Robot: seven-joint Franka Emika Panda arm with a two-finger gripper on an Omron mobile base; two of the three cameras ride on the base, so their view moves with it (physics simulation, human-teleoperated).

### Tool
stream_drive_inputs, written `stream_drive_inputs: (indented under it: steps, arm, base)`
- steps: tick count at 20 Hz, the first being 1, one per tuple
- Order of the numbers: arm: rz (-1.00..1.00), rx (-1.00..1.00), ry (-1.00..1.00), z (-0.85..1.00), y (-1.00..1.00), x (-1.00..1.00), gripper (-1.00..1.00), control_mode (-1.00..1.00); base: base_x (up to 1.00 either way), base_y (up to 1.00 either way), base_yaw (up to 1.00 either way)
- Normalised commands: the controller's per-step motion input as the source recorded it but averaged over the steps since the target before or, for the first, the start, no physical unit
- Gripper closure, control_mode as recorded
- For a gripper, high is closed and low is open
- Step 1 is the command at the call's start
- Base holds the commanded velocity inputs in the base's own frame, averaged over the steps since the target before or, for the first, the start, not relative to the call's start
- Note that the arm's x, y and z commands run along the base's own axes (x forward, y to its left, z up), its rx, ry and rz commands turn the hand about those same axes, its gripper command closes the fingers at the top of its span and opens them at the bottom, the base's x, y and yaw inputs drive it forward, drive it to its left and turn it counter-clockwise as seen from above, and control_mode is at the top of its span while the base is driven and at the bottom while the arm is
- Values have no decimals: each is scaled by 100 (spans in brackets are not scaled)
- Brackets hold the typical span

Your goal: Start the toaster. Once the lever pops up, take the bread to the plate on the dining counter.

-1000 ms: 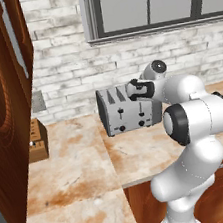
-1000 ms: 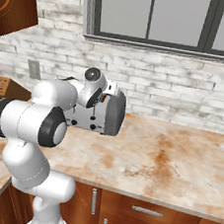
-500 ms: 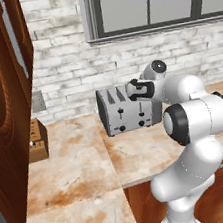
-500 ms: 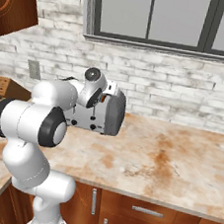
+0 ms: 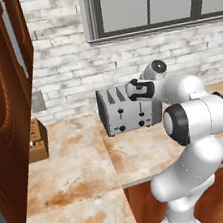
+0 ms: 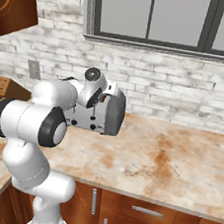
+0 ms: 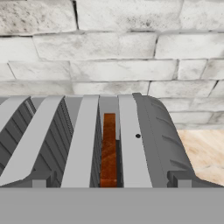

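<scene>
Left base view showed the toaster [image 5: 128, 108] standing near the back edge of the counter [image 5: 77, 174], close to the white brick wall [image 5: 67, 74] under a dark-framed window [image 5: 153, 3]. That counter was beige marble-look stone with rust-brown streaks, set on wooden cabinets [image 6: 136, 216] with metal handles. At the counter's left edge, against the wall, sat a small wooden block [image 5: 37, 140], just below a wall outlet [image 5: 37, 101]. A tall wooden cabinet [image 5: 3, 99] took up the left side of this view. The gripper [image 5: 132, 91] hung over the toaster's top at its front edge, above the slider tracks. Its jaws were spread wide and empty, holding nothing. Right base view showed the toaster [image 6: 106, 113] partly behind the arm, with bare counter [image 6: 167, 160] running to the right. Hand view looked down on the toaster's top [image 7: 144, 140], where the bread [image 7: 109, 148] sat sunk in the right-hand slot, its brown edge showing.
</scene>
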Motion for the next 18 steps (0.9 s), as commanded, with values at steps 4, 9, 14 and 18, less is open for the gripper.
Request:
stream_drive_inputs:
  steps: [4, 9, 14, 18]
  arm:
    - [0, 0, 0, 0, 0, 0, -100, -100]
    - [0, 0, 0, 0, 0, 0, -100, -100]
    - [0, 0, 0, 0, 0, 0, -100, -100]
    - [0, 0, 0, 0, 0, 0, -100, -100]
  base:
    - [0, 0, 0]
    - [0, 0, 0]
    - [0, 0, 0]
    - [0, 0, 0]
